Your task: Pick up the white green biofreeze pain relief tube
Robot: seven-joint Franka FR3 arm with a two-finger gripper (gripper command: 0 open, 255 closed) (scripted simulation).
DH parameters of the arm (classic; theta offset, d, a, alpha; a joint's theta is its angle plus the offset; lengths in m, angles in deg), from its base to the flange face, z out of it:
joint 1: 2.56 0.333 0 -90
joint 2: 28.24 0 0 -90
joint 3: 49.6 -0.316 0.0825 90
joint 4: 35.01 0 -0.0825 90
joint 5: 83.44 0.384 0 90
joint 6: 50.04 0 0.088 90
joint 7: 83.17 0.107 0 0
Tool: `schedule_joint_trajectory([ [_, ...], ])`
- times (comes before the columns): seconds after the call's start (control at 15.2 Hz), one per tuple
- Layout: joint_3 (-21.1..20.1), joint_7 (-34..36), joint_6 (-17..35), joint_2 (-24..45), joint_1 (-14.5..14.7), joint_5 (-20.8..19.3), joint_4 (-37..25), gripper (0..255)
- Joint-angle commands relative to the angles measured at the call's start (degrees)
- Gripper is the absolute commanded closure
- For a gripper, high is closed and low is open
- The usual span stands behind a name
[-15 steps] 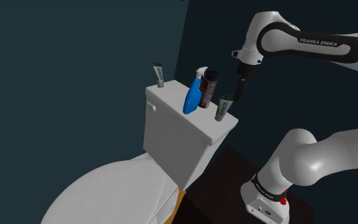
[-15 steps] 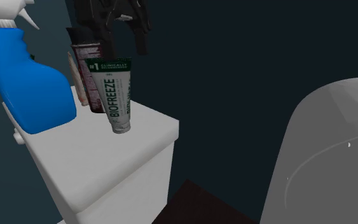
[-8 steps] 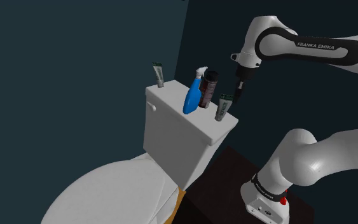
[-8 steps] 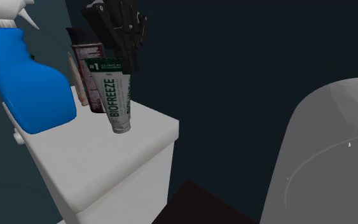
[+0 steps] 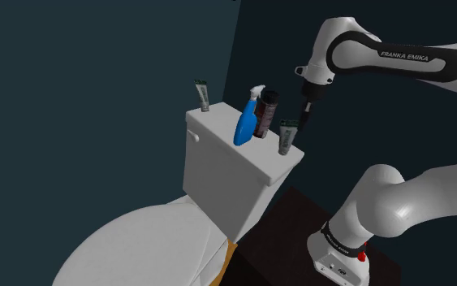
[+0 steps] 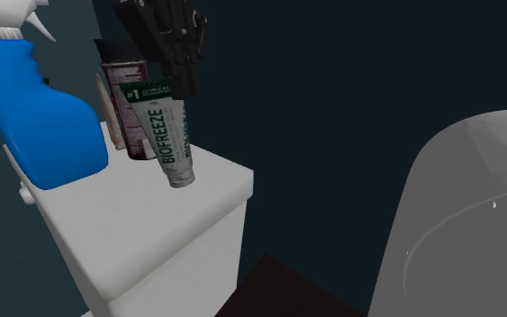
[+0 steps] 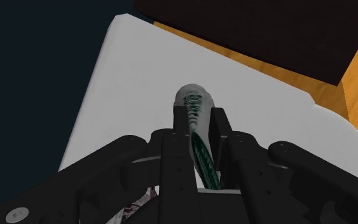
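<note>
The end effector [image 6: 181, 84] grips the top of the tilted tube [image 6: 171, 137], near the spray bottle [image 6: 44, 131].

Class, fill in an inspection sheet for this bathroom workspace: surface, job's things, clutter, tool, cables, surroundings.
Surface: white toilet tank lid, flat.
Job's things: white-and-green Biofreeze tube, tilted, cap end down over the tank lid; cannot tell whether it touches.
Clutter: blue spray bottle, dark can with red label, small grey tube with a green top at the lid's far end.
Tool: black two-finger tool, shut on the Biofreeze tube's upper end.
Cables: nothing seen.
Surroundings: dark wall; white toilet seat cover below the tank.
</note>
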Motion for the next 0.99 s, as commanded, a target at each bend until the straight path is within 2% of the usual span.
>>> schedule_joint_trajectory([
  [0.0, -0.20, -0.03, -1.28, 0.03, 0.07, 0.17, -1.29, 255],
  [0.79, -1.28, -0.48, -10.00, 1.58, 0.60, 1.23, -11.53, 255],
  [0.92, -1.29, -0.49, -10.11, 1.61, 0.61, 1.24, -11.67, 255],
])
